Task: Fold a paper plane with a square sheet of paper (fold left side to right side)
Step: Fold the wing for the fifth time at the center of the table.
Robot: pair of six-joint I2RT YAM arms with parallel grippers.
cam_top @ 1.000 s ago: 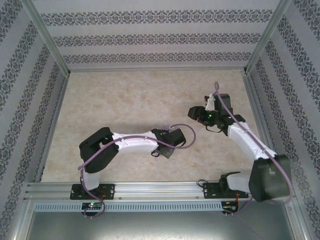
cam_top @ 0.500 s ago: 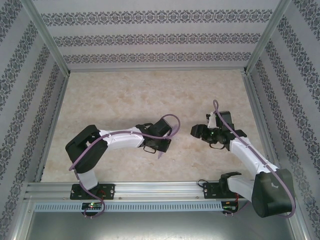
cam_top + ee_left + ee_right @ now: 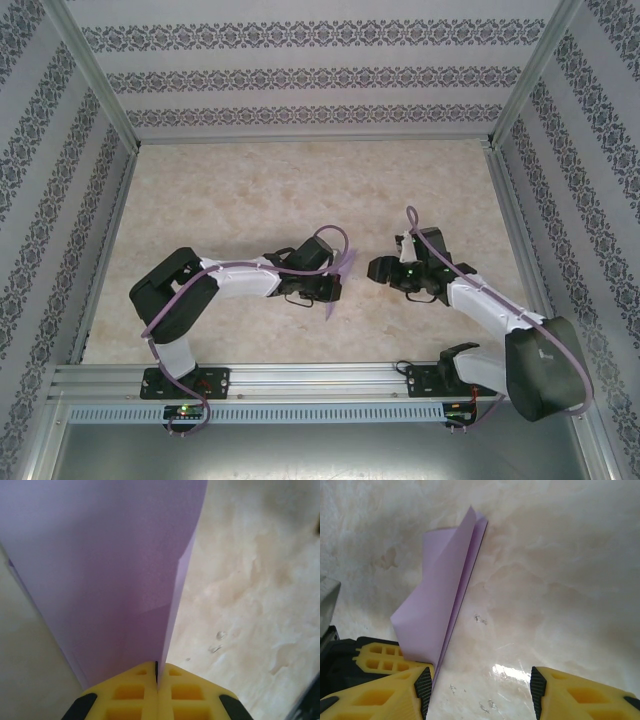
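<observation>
- Top external view: we note the left pincer [image 3: 322, 288] near the middle of the beige marbled counter [image 3: 250, 190], clamped tight on a lilac-purple folded paper plane [image 3: 343, 272].
- We see the paper plane standing on edge there, a thin sliver just beyond the left pincer's tip and between the two pincers.
- We record the right pincer [image 3: 378, 268] just to the right of the paper plane, pointing toward it and apart from it.
- Left wrist view: we find the yellow pads [image 3: 125, 695] of the left pincer [image 3: 157, 672] pressed together, with the paper plane [image 3: 110, 570] pinched in the seam between them. The matte paper runs away from the pads, with a sharp crease along its right side.
- Right wrist view: we find the jaws of the right pincer [image 3: 480, 692] standing well apart, with bare counter [image 3: 560, 580] in the gap and nothing held.
- In the same view the paper plane [image 3: 442, 600] runs from the left pincer's yellow fingers [image 3: 380, 659] at lower left up to a pointed tip, its layers folded along one long crease.
- Its lower corner lies just beside one finger of the right pincer; we cannot tell whether they touch.
- We cannot tell whether the paper's lower edge rests on the counter.
</observation>
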